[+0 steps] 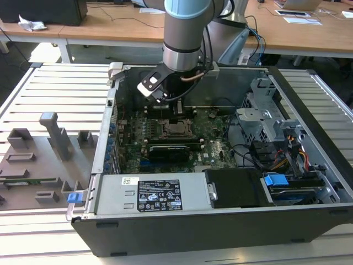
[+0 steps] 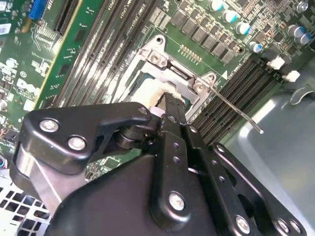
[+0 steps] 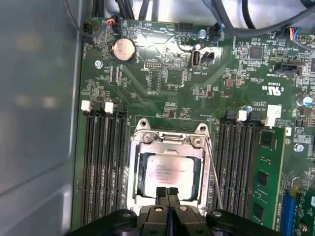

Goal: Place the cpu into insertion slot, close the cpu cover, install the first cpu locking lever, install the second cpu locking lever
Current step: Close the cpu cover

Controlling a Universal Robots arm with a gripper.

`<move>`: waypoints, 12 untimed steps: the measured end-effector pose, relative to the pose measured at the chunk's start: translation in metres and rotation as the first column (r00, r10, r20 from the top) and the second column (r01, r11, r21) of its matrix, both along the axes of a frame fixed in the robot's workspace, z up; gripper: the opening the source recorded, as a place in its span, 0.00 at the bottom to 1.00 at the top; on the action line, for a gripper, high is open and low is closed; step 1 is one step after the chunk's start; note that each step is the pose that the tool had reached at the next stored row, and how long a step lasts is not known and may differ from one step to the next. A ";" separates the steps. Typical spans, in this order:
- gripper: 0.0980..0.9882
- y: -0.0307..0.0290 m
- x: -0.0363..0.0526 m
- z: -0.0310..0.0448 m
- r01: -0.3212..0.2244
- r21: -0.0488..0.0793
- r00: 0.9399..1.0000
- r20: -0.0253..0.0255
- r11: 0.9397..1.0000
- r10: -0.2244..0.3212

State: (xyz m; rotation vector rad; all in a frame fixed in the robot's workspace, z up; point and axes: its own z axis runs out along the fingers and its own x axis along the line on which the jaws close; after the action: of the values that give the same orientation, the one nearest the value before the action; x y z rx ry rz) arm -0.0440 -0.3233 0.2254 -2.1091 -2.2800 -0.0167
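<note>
Two banks of memory slots [image 3: 103,162] hem the socket in, one on either flank, so I have little open room beside it. The cpu [image 3: 170,172] lies flat in the socket, its pale top showing through the square window of the cpu cover [image 3: 167,146], which lies down around it. The gripper [image 3: 167,192] hangs at the socket's edge with its jaws pressed together, the tips at the rim of the cover; I cannot tell whether they touch it. One thin locking lever [image 3: 213,172] runs along the socket's side, between the cover and a slot bank.

In the exterior view the open computer case [image 1: 309,215] sits on a slatted worktop [image 1: 55,88], its walls standing close round the motherboard [image 1: 209,149]. Inside, a power supply [image 1: 157,194] fills the near edge and a drive cage [image 1: 270,116] stands at the exterior view's right. A grey fixture tray [image 1: 38,160] lies outside the case at the exterior view's left.
</note>
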 end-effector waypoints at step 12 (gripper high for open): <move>0.01 -0.0126 0.0157 0.0172 0.001 0.022 1.000 -0.016 1.000 0.000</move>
State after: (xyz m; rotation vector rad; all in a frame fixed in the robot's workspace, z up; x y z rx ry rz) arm -0.0283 -0.3359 0.2427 -2.0916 -2.2600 -0.0251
